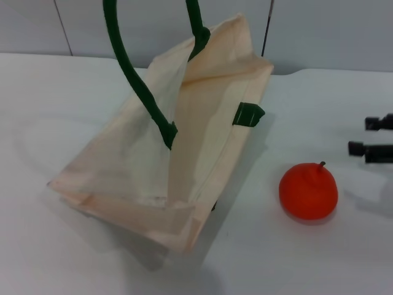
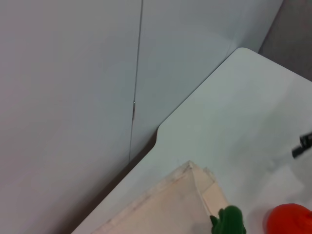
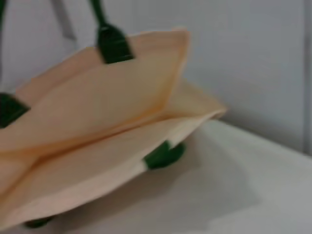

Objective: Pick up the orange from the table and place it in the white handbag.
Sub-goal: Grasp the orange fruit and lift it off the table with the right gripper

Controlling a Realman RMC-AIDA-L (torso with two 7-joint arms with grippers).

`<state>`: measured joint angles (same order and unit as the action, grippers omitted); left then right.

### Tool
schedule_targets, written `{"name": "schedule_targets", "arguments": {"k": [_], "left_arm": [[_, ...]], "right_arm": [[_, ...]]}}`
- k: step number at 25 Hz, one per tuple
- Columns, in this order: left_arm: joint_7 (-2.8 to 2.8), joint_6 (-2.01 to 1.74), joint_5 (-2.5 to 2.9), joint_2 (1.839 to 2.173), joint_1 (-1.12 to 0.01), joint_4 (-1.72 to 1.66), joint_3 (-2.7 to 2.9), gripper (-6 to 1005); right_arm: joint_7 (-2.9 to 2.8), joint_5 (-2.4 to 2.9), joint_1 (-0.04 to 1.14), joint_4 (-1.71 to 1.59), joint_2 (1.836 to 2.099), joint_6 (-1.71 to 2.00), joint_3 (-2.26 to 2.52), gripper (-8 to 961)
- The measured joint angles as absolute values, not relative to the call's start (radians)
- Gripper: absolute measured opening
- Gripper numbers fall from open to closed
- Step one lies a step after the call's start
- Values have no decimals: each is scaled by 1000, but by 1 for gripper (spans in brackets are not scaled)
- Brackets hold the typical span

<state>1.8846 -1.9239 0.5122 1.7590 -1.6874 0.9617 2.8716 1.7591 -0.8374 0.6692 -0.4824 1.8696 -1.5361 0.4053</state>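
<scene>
Right pincer [image 1: 363, 136] wide, right of orange [image 1: 308, 191] on worktop [image 1: 319, 258]. Left pincer unseen. Risk: orange rolling from off-centre grasp; white handbag [image 1: 166, 153] mouth collapsing.

— Where's the head camera looking from?

— From above, forward and down at the table [image 1: 55, 110], taking in the whole white handbag [image 1: 202, 153] and the orange [image 1: 308, 191].

— And the wrist ones?

— The left wrist camera sits high, facing the table's far edge and the wall [image 2: 68, 97]; it catches only the bag's corner and a sliver of orange. The right wrist camera is low and close beside the bag. All three share the bag.
</scene>
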Motion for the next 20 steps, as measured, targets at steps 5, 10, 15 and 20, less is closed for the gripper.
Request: {"name": "schedule_targets", "arguments": {"k": [5, 10, 15, 20], "left_arm": [[1885, -1925, 512, 1759, -1685, 962, 2870, 121], [1886, -1925, 512, 1761, -1687, 962, 2870, 122], [1891, -1925, 512, 1761, -1684, 961, 2870, 121], [1893, -1924, 512, 1759, -1680, 960, 2870, 121]], "right_arm": [[1751, -793, 694, -483, 1892, -1589, 427, 873], [1747, -726, 728, -472, 1923, -1583, 441, 873], [1751, -716, 744, -467, 1948, -1524, 455, 872], [1739, -714, 755, -464, 1967, -1453, 525, 872]]}}
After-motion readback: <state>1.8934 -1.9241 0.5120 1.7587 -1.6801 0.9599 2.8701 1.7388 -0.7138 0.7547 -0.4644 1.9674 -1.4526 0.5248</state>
